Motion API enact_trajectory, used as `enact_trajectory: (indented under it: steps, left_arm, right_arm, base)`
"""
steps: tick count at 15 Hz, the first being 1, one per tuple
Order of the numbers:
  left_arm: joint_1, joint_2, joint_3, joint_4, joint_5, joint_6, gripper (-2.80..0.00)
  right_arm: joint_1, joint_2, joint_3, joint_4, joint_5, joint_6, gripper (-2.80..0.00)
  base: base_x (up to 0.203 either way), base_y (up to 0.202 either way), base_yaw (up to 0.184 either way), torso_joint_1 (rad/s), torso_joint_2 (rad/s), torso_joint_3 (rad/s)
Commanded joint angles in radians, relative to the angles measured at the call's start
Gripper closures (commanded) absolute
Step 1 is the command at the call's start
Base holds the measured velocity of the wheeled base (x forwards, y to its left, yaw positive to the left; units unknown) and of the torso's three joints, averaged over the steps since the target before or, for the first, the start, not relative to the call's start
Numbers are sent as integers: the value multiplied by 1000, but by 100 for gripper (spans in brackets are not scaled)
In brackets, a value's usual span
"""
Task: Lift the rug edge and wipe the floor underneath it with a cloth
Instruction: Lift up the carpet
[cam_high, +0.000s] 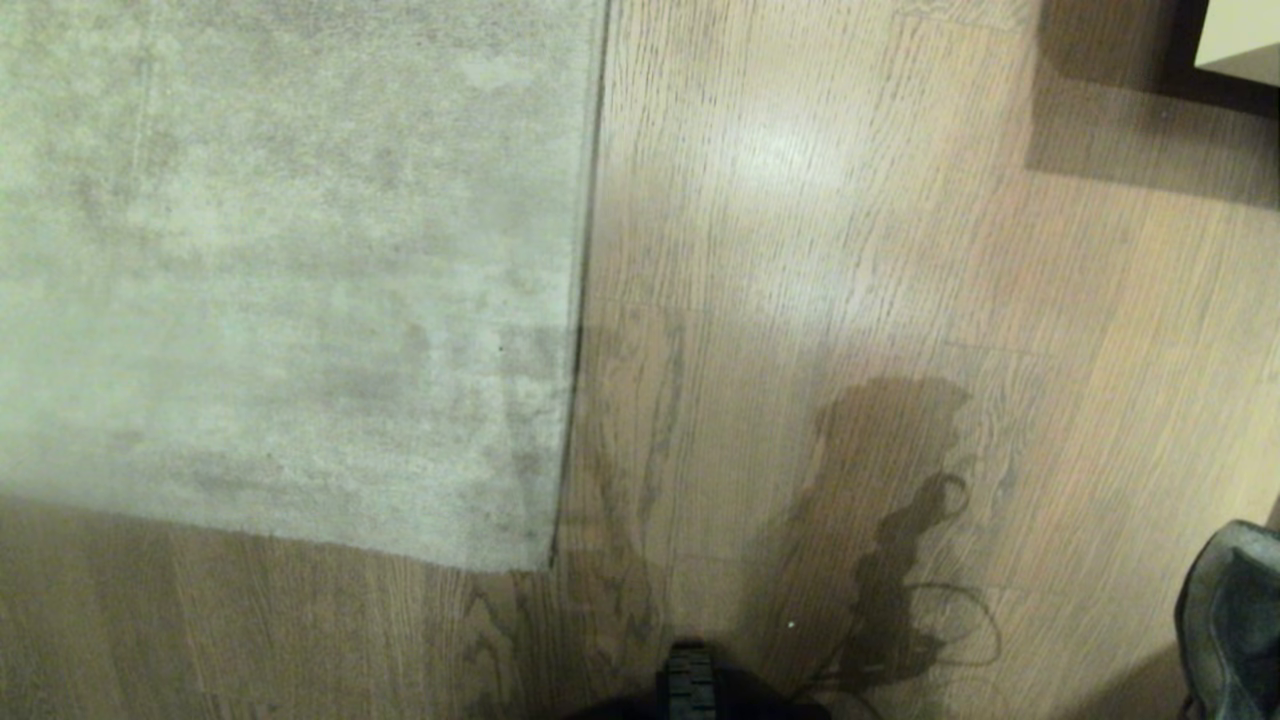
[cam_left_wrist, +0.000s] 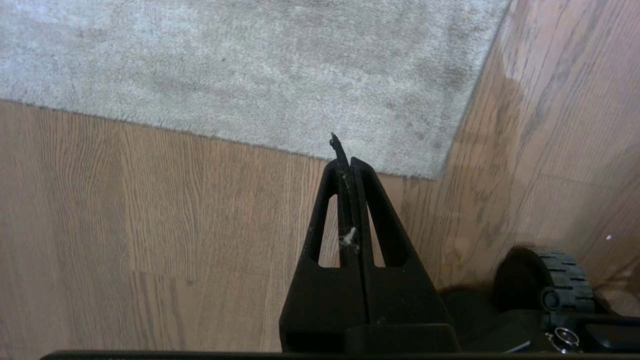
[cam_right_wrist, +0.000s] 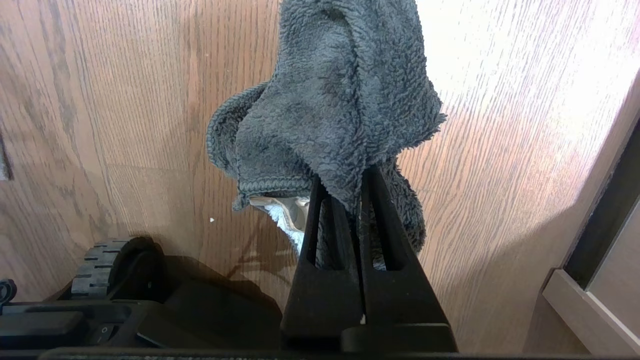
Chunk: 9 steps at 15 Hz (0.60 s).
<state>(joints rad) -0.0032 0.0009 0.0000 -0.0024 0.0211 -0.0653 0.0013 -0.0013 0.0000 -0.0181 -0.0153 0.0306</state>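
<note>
The pale grey-beige rug (cam_high: 280, 260) lies flat on the left, its straight edge running down to a corner close to my base. Light brown wood floor (cam_high: 800, 250) fills the right side. My left gripper (cam_left_wrist: 347, 162) is shut with nothing in it and hangs over bare floor just short of the rug (cam_left_wrist: 250, 65) corner. My right gripper (cam_right_wrist: 345, 180) is shut on the dark grey cloth (cam_right_wrist: 340, 100), which bunches over its tips above the floor. The cloth (cam_high: 1235, 620) also shows at the right edge of the head view.
A dark furniture base (cam_high: 1230, 50) stands at the far right, and its frame (cam_right_wrist: 590, 300) is close beside the right gripper. My base's wheel (cam_high: 690, 680) shows at the bottom centre. A small white speck (cam_high: 791, 625) lies on the floor.
</note>
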Motion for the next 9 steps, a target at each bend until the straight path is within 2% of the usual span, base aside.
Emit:
enact_trajectory:
  steps: [1, 4, 7, 9]
  left_arm:
    - [0, 1, -8, 21, 0, -1, 0]
    - [0, 0, -13, 19, 0, -3, 0]
    - [0, 4, -120, 38, 30, -8, 0]
    - [0, 20, -173, 63, 27, -6, 0]
  right_arm:
    - [0, 1, 0, 0, 0, 0, 0]
    - [0, 1, 0, 0, 0, 0, 0]
    - [0, 1, 0, 0, 0, 0, 0]
    - [0, 1, 0, 0, 0, 0, 0]
  base:
    - [0, 0, 0, 0, 0, 0]
    - [0, 0, 0, 0, 0, 0]
    - [0, 0, 0, 0, 0, 0]
    - [0, 0, 0, 0, 0, 0]
